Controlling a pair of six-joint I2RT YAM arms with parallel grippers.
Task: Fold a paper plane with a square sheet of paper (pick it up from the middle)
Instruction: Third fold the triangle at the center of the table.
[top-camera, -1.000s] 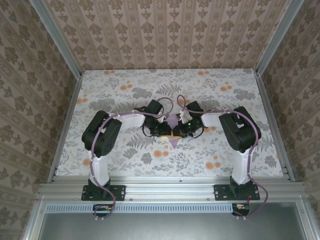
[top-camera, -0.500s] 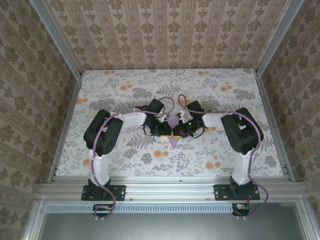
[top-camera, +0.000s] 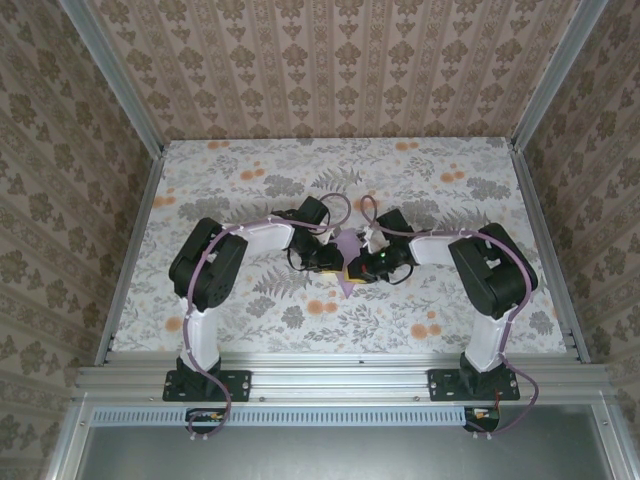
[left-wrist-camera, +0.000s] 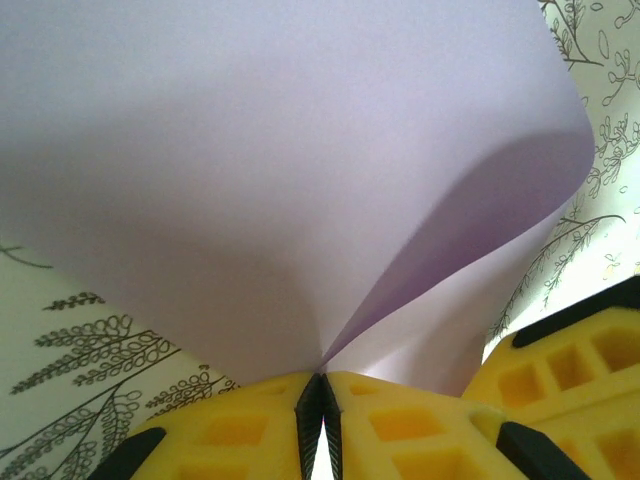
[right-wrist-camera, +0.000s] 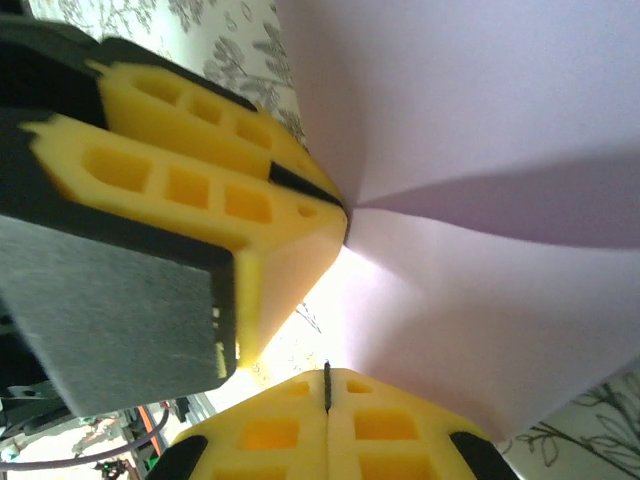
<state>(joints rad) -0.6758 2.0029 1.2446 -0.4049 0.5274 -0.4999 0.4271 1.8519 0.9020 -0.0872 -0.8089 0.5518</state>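
Square sheet of paper (left-wrist-camera: 280, 180) curling loosely, unfolded, over tabletop (top-camera: 250, 160) centre. Left gripper (left-wrist-camera: 322, 395) clamping sheet. Right gripper (right-wrist-camera: 327, 395) jaws together beside sheet, hold unclear. Plane folding barely beginning.

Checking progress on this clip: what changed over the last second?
The right arm's elbow swung outward and toward the near edge, pushing the shut right gripper slightly toward that edge. The left gripper stays pinched on the square sheet of paper, which has not visibly shifted.
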